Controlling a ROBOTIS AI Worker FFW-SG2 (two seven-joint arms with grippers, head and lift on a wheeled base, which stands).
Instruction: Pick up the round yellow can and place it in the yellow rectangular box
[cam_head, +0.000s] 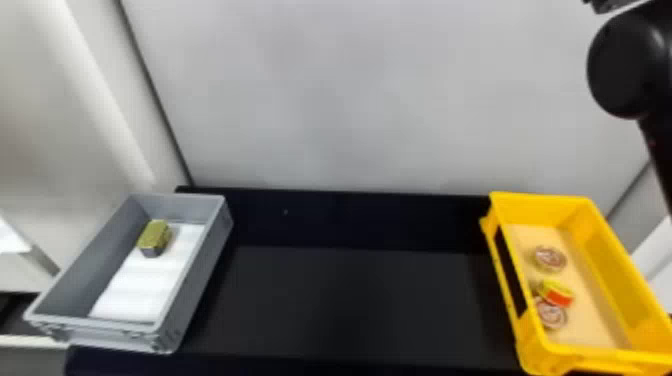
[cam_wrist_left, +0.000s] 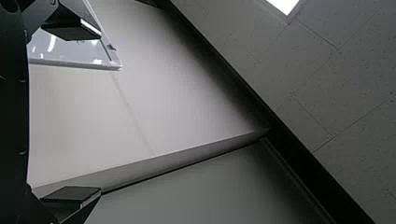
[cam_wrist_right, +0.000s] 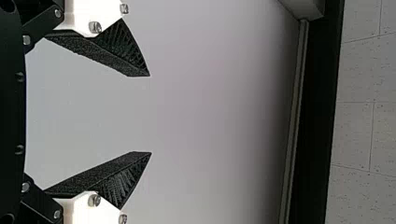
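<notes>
A small round yellow can with a red side (cam_head: 556, 292) lies inside the yellow rectangular box (cam_head: 540, 201), at the right in the head view. It leans close to a round tin (cam_head: 551, 315); another round tin (cam_head: 550, 258) lies farther back in the same box. My right arm (cam_head: 627, 65) is raised at the upper right, above and beyond the yellow box. In the right wrist view my right gripper (cam_wrist_right: 150, 114) stands open before a pale wall, nothing between its fingers. The left wrist view has my left gripper (cam_wrist_left: 99, 112) open and holding nothing, facing wall and ceiling.
A grey box (cam_head: 200, 285) at the left holds white padding (cam_head: 140, 285) and a gold-topped, blocky can (cam_head: 154, 239) near its back. Between the two boxes lies a black tabletop (cam_head: 350, 305), with a pale wall (cam_head: 350, 100) behind.
</notes>
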